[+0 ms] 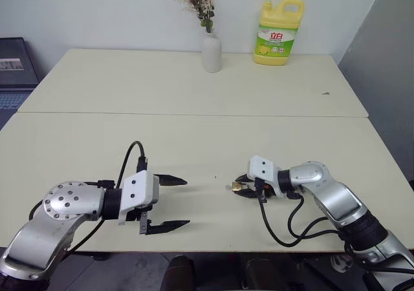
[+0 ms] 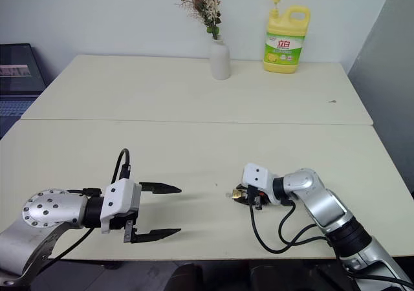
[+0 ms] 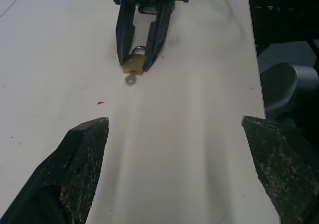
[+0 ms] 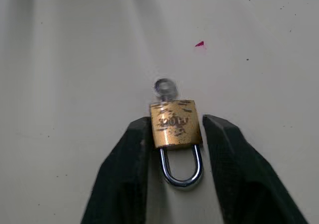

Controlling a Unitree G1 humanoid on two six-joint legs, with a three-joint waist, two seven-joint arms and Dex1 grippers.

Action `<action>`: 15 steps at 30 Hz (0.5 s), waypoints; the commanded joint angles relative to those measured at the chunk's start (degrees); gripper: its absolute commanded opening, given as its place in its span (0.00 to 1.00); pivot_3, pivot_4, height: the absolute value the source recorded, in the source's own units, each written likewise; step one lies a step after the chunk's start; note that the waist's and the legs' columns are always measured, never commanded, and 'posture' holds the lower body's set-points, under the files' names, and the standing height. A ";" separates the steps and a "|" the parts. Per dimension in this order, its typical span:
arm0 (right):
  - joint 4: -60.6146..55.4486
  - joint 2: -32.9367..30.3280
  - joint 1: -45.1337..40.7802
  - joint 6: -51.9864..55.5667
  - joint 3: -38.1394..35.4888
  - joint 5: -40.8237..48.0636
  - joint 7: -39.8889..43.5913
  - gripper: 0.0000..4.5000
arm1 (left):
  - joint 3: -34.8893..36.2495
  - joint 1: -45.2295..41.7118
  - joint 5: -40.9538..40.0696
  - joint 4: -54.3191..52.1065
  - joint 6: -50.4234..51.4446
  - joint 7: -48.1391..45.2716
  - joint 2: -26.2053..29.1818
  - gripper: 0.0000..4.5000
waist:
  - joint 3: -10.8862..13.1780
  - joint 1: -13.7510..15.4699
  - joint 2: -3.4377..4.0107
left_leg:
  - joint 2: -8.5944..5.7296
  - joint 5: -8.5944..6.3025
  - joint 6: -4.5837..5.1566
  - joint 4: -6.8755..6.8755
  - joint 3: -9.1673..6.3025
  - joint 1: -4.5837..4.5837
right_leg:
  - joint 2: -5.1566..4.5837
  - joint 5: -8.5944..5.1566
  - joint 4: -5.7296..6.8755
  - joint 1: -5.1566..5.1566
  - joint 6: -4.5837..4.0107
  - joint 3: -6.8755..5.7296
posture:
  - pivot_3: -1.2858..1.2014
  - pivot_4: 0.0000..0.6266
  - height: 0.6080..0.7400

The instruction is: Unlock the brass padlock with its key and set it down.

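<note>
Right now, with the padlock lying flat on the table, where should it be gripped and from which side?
Grip the brass padlock across its squarish body's two flat side faces, coming from the shackle end, as the right end effector does. That leaves the key at the far end free.

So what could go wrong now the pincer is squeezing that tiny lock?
The padlock is tiny and shiny, pinched only at its sides by the right pincer, so it might slip or pop out. The key sticking out of it could snag on the table. The left pincer waits open and apart, and could miss that small key.
</note>
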 commanded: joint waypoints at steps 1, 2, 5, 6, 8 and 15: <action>-0.09 -0.68 -0.68 -1.88 0.12 -1.59 0.46 0.21 | 0.29 -0.58 0.03 -1.44 -0.78 0.51 -0.23 1.00 | 0.00 0.00 0.00 | 0.00 0.00 0.00 0.00 0.00 0.00 | 0.00 0.00 0.00 0.00 0.00 0.00 | 0.52 0.24 1.00; -0.10 -0.65 -0.65 -2.26 0.06 -1.82 0.39 0.21 | 0.32 -0.58 -0.15 -1.38 -0.55 0.72 -0.36 1.00 | 0.00 0.00 0.00 | 0.00 0.00 0.00 0.00 0.00 0.00 | 0.00 0.00 0.00 0.00 0.00 0.00 | 0.52 0.24 1.00; -0.47 -0.75 -0.35 -3.88 -0.57 -2.61 -0.28 0.21 | 0.67 -0.88 -1.05 -0.68 0.61 2.00 -1.30 1.00 | 0.00 0.01 0.00 | 0.00 0.00 0.00 0.00 0.00 0.00 | 0.00 0.00 0.00 0.00 0.00 0.01 | 0.52 0.24 1.00; -0.71 -1.08 -0.19 -4.63 -0.94 -2.95 -0.51 0.21 | 0.77 -1.12 -1.15 -0.15 1.16 2.59 -1.71 1.00 | 0.00 0.01 0.00 | 0.00 0.00 0.00 0.00 0.00 0.00 | 0.00 0.00 0.00 0.00 0.00 0.00 | 0.52 0.24 1.00; -1.22 -2.47 0.18 -7.52 -2.03 -4.19 -1.13 0.21 | 0.36 -1.79 0.31 1.39 0.49 3.60 -2.37 1.00 | 0.00 0.01 0.00 | 0.00 0.00 0.00 0.00 0.00 0.00 | 0.00 0.00 0.00 0.00 0.00 0.01 | 0.52 0.24 1.00; -3.22 -11.01 2.57 -27.60 -11.34 -14.33 -11.73 0.21 | -2.50 -10.23 3.28 6.90 3.11 10.49 -7.41 1.00 | 0.01 0.64 0.00 | -0.04 0.00 0.00 0.02 0.00 -0.03 | -0.01 0.00 -0.01 0.00 0.01 0.00 | 0.52 0.24 1.00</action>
